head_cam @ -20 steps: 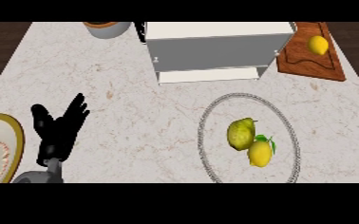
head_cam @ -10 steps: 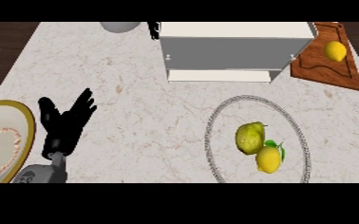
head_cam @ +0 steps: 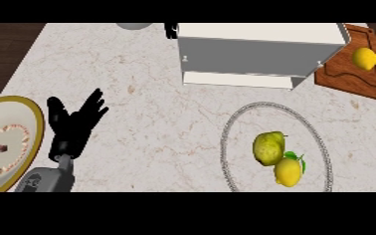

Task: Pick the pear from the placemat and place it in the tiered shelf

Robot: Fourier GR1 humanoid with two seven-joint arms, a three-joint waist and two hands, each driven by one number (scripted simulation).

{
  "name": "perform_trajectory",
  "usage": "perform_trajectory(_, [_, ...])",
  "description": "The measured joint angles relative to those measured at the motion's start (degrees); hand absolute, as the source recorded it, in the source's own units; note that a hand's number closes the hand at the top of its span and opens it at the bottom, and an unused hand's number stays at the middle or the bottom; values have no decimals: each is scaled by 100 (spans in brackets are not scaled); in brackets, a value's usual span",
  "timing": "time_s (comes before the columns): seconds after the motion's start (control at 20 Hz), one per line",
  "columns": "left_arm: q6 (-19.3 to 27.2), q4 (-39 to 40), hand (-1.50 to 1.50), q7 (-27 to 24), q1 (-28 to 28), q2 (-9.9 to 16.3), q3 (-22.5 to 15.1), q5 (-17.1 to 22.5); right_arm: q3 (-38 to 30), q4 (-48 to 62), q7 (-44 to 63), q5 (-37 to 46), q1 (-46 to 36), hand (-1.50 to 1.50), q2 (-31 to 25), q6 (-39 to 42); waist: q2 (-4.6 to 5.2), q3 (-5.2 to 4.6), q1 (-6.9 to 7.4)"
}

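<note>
Green pear [head_cam: 269, 147] is sliding right in view on the placemat [head_cam: 235, 129], untouched; left hand [head_cam: 73, 124] resting, fingers spread apart, shelf [head_cam: 257, 55] waiting.

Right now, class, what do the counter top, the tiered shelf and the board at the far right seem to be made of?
Counter top: looks like pale stone, marble perhaps, going by its thin brownish veins.
Tiered shelf: flat white and grey panels, matte, with no grain; painted metal or plastic, hard to tell.
Board: reddish brown with a grooved edge, probably wood.
</note>
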Motion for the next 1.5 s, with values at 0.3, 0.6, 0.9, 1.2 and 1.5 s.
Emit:
perform_trajectory(0.3, [-54,5,0,21,-24,-2,15,15,-221,159,1533,501,-745,-150,-85,549,-2,0,80])
perform_trajectory(0.6, [-64,47,0,-22,8,-40,8,-23,-44,606,2479,1152,-1838,-150,51,1261,-40,8,76])
perform_trajectory(0.9, [-63,73,0,25,44,-35,61,-19,150,1265,3030,1888,-2762,-150,655,1772,-84,18,-18])
perform_trajectory(1.2, [-84,82,0,-14,118,14,139,-31,133,2094,3243,2666,-3629,-150,1584,2192,-117,21,-111])
perform_trajectory(1.5, [-93,97,0,-26,194,15,231,-17,38,2808,3264,3475,-4258,-150,2597,2530,-156,38,-238])
